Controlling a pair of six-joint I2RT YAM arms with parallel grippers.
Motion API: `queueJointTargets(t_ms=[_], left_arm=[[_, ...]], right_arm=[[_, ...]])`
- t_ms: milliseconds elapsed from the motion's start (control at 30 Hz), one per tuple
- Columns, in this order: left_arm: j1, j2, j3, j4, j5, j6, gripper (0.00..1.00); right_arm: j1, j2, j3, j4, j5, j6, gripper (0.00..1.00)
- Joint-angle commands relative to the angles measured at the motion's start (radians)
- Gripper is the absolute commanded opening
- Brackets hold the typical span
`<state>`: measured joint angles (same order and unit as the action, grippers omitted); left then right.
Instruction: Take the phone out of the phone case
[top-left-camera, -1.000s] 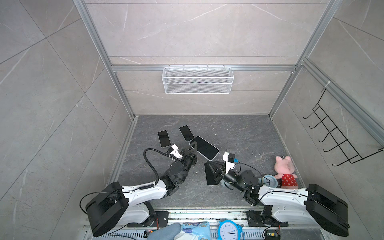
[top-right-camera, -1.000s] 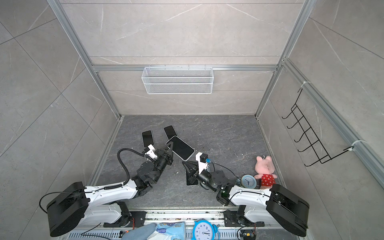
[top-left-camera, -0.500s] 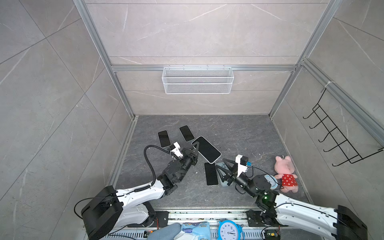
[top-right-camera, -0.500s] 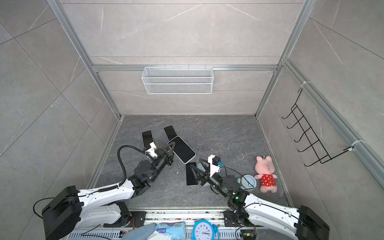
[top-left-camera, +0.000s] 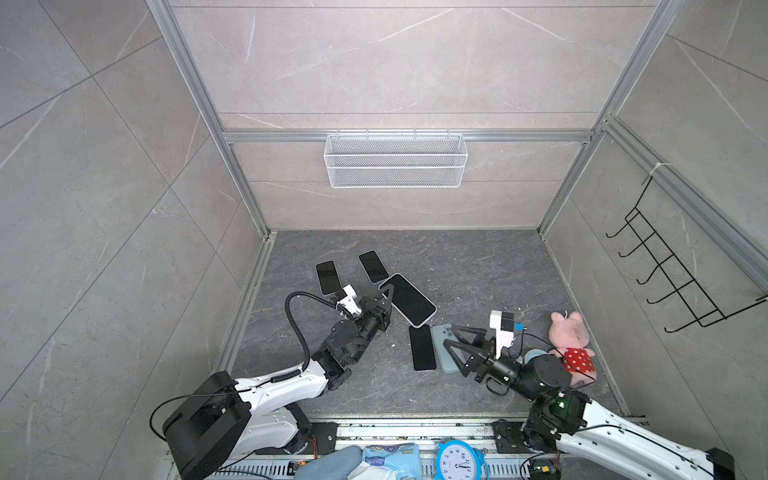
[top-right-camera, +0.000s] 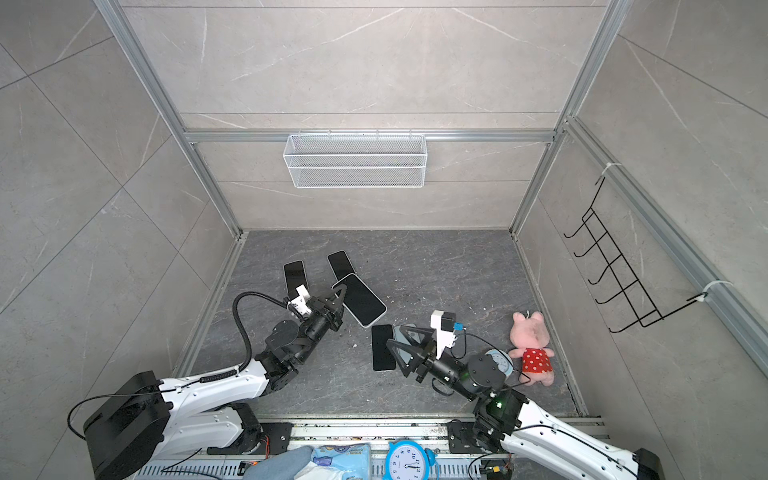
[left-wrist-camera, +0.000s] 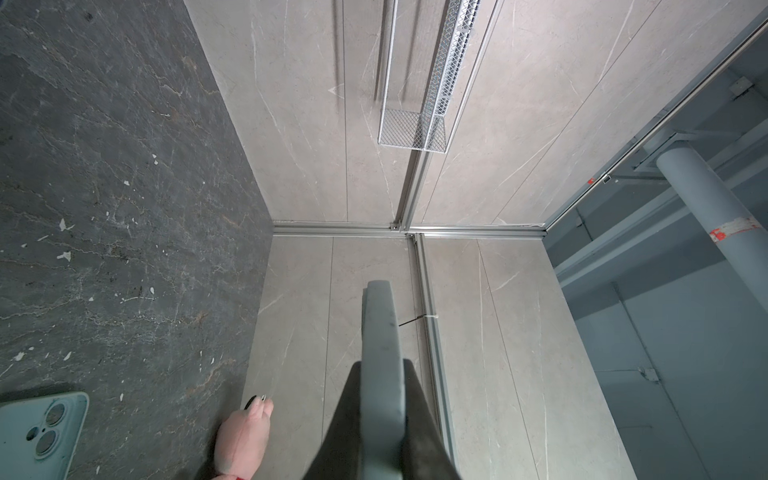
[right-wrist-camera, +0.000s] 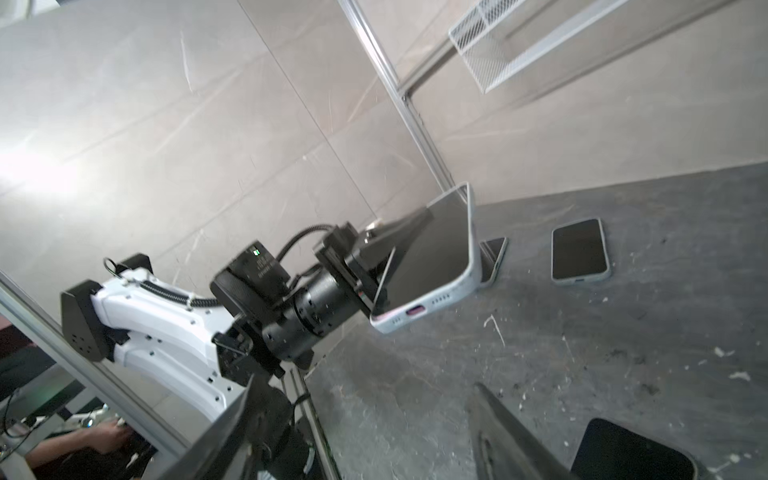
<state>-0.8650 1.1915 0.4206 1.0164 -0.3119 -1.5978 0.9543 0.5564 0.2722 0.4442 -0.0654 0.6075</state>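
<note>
Grey tiled walls, a wire basket (top-left-camera: 395, 160) on the far one, box in a dark, fleck-strewn worktop (top-left-camera: 478, 270). In both top views my left end effector (top-left-camera: 388, 296) pinches the phone (top-left-camera: 409, 298) by one edge, clear of the surface; my right end effector (top-left-camera: 448, 334) hangs spread above a blue phone (top-left-camera: 439, 357) beside a black phone (top-left-camera: 422, 347). Left wrist: the case (left-wrist-camera: 380, 365) stands edge-on between my fingers (left-wrist-camera: 345, 415). Right wrist: its dark face sits within the pale rim, so I judge extraction not yet done.
</note>
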Motion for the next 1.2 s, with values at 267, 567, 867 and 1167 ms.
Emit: queueJointTargets(t_ms=[267,567,867,1167], left_arm=[[-0.007,-0.014,0.015,0.138,-0.008,0.016,0.00],[-0.014,-0.024,0.003,0.145,-0.012,0.024,0.00],[-0.015,-0.046,-0.006,0.143,-0.015,0.026,0.00],[-0.019,-0.058,-0.002,0.139,-0.008,0.039,0.00]], right_arm=[[-0.003,0.408,0.005,0.485,-0.112,0.128,0.72],[-0.003,0.509,0.005,0.622,-0.062,0.177,0.73],[-0.021,0.541,0.002,0.631,-0.023,0.192,0.68],[-0.049,0.606,0.011,0.700,-0.038,0.228,0.56]])
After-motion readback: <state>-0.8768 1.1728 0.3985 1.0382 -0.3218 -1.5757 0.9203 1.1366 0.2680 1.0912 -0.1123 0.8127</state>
